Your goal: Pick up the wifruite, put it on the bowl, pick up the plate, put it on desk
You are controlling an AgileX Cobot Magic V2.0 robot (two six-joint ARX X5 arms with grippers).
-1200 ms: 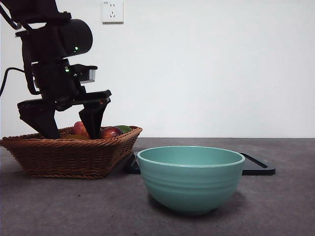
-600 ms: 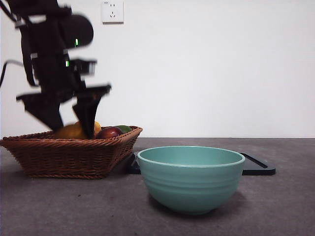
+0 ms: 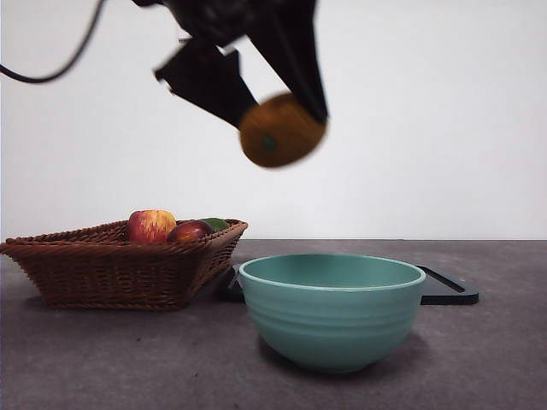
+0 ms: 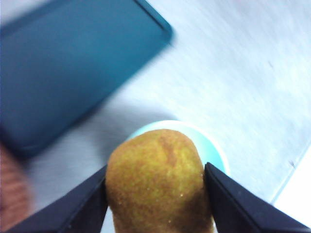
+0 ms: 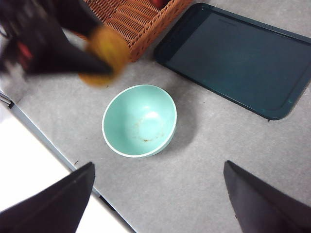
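The golden-brown wifruite [image 3: 282,130] hangs high in the air, up and a little left of the teal bowl [image 3: 332,312], with my left gripper [image 3: 282,120] shut on it. In the left wrist view the wifruite [image 4: 158,179] fills the space between both jaws, and the bowl's rim [image 4: 214,145] peeks out from behind it. The plate [image 3: 449,290], a flat dark rectangular tray, lies on the desk [image 3: 128,359] behind the bowl. My right gripper [image 5: 158,165] stands open, high off to the side of the bowl [image 5: 139,121], and its view shows the wifruite [image 5: 104,53] and the plate [image 5: 238,58].
A wicker basket [image 3: 120,265] stands at the left, holding a red-and-yellow apple [image 3: 151,225], a dark red fruit [image 3: 190,231] and something green [image 3: 215,224]. The basket [image 5: 136,19] stands close to the plate's near corner. The desk's edge runs close beside the bowl.
My left gripper has risen out of the basket with the wifruite and swung right, towards the space over the bowl. The apple in the basket now shows.
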